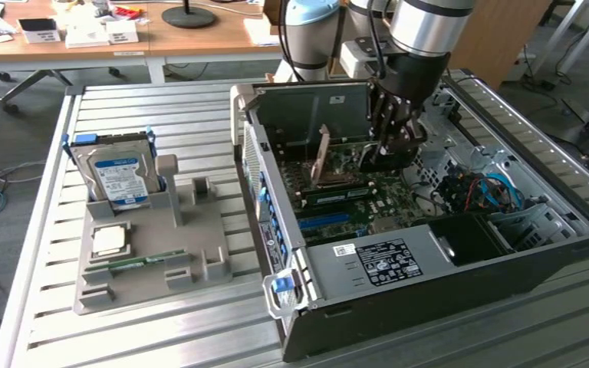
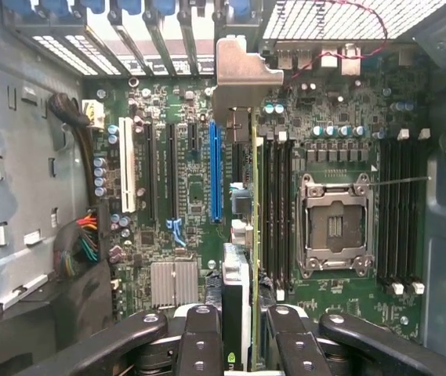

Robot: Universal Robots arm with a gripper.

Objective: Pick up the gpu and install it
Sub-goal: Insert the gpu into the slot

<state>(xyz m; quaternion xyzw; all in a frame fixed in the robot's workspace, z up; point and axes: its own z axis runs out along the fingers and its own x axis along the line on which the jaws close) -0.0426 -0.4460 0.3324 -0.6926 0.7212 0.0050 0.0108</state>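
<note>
Inside the open computer case (image 1: 540,253), my gripper (image 1: 389,153) is shut on the gpu (image 1: 351,149). The gpu stands on edge above the motherboard (image 1: 376,195), its metal bracket (image 1: 327,157) towards the case's rear wall. In the wrist view the gpu (image 2: 236,270) runs edge-on from between my black fingers (image 2: 201,333) up to its silver bracket (image 2: 242,70). It hangs just beside the long blue slot (image 2: 214,172), between that slot and the memory slots (image 2: 277,204). Whether its lower edge touches a slot is hidden.
A grey parts stand (image 1: 146,261) on the slatted table holds a silver hard drive with a blue label (image 1: 119,178), a processor chip (image 1: 108,239) and a green memory stick (image 1: 136,263). Inside the case are the empty processor socket (image 2: 336,227), cable bundles (image 2: 81,243) and the power supply (image 1: 376,261).
</note>
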